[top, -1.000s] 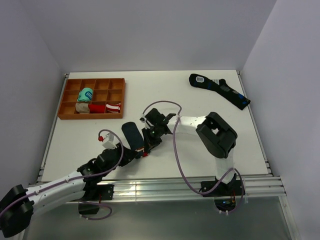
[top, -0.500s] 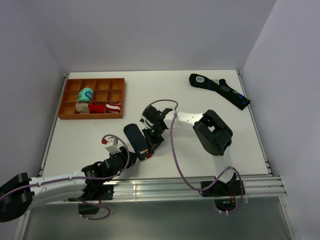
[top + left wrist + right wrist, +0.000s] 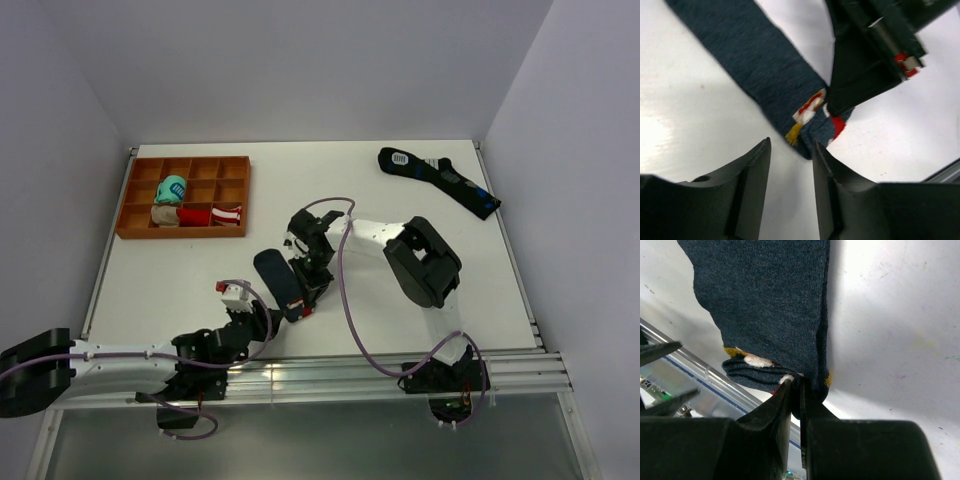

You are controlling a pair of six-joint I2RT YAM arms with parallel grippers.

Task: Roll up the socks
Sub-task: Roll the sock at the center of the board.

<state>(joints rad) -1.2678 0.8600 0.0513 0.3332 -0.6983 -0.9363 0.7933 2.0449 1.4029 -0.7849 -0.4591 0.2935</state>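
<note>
Lying flat on the smooth white table [image 3: 140, 285], the socks [image 3: 277, 279] form a dark navy oblong of fine knit with rounded ends. They sit on the robot's side of the tray [image 3: 247, 196], just past its near right corner, slanting away from it toward the arms' bases. In the left wrist view the weave reads as a soft heathered blue, and the end farthest from the tray carries a small red, white and yellow patch with a loose yellow tuft. In the right wrist view that same end shows stacked, ribbed layers.

The tray is orange-brown with thin walls dividing it into square cells. It holds a teal rolled bundle [image 3: 172, 189], a beige one [image 3: 164, 214] and a red-and-white striped one [image 3: 226, 214]. Far to the tray's right lies a longer dark sock [image 3: 440, 180] with blue marks and a white patch.

The right gripper [image 3: 302, 304] reaches across from its folded, elbow-up arm, and its black fingers are pinched tight on the patched end of the socks [image 3: 765, 305]. The left arm stretches low along the near edge of the table. The left gripper [image 3: 260, 320] points at the same end of the socks [image 3: 760, 70], its fingers parted with bare table between them, close to the fabric but not touching it.
</note>
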